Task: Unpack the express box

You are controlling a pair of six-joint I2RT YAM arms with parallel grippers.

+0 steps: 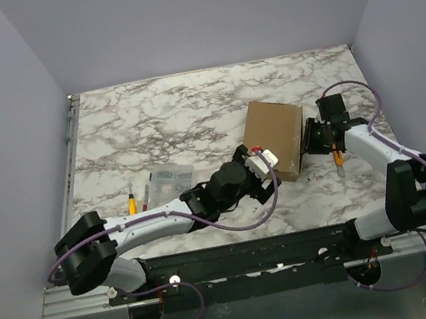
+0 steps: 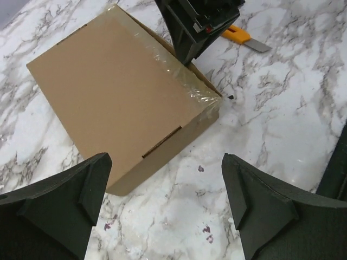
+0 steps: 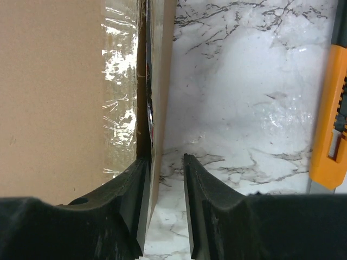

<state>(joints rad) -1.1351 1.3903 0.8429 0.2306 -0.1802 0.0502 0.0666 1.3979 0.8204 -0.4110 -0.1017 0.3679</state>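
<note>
Place: the express box (image 1: 274, 134) lies flat on the marble surface (image 1: 156, 120), right of the middle and between the two claws; a clear organizer case (image 1: 171, 181) lies well apart to its left
Look: plain brown cardboard, flat and rectangular, with the lid down; a narrow tab slit is seen near one lid edge
Tape: clear glossy tape (image 2: 181, 81) is seen crinkled along the edge that faces the right claw
Flap: a thin side flap (image 3: 161, 81) stands a little off the box body, with a dark gap between them
Handling: the box is judged light and fairly stiff; the walls would likely dent under a hard pinch, and the smooth card and tape may slip
Hold: the flap's free edge is judged a poor place to be pinched, since the thin card could bend or tear; the body would need to be steadied at a corner or on the lid
Left claw (image 2: 167, 162): spread wide, nothing held, poised over the box's near corner; contact cannot be told
Right claw (image 3: 164, 158): partly open astride the flap; marble shows between flap and one finger, so nothing is clamped
Utility knife (image 3: 331, 124): orange, lying on the surface just beside the right claw
</note>
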